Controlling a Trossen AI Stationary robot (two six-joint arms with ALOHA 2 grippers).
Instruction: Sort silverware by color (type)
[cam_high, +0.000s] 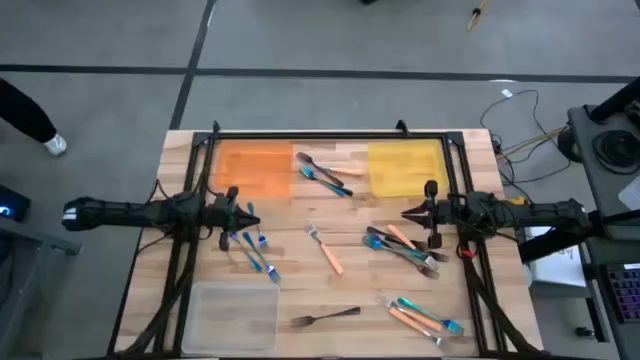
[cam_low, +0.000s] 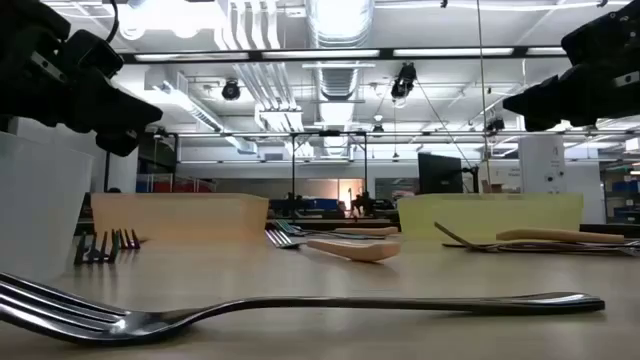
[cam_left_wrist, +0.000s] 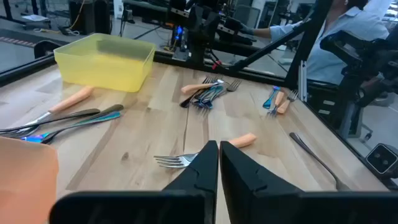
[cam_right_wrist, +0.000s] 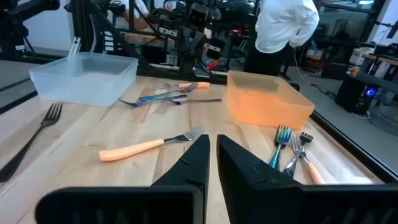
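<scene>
The silverware lies scattered on the wooden table. One mixed heap (cam_high: 322, 172) is between the orange tray (cam_high: 252, 170) and the yellow tray (cam_high: 405, 166). Blue forks (cam_high: 255, 250) lie by my left gripper. An orange-handled fork (cam_high: 326, 249) lies mid-table, and a dark fork (cam_high: 325, 318) lies near the front edge. Two more heaps (cam_high: 405, 248) (cam_high: 425, 315) are on the right. My left gripper (cam_high: 252, 215) (cam_left_wrist: 219, 155) is shut and above the table, pointing right. My right gripper (cam_high: 408, 212) (cam_right_wrist: 212, 146) is shut and faces it from the right. Neither holds anything.
A clear tray (cam_high: 235, 310) stands at the front left. A black frame (cam_high: 330, 133) runs along the table's far edge and down both sides. Bare wood lies between the two grippers. A person (cam_right_wrist: 283, 28) stands to the left of the table.
</scene>
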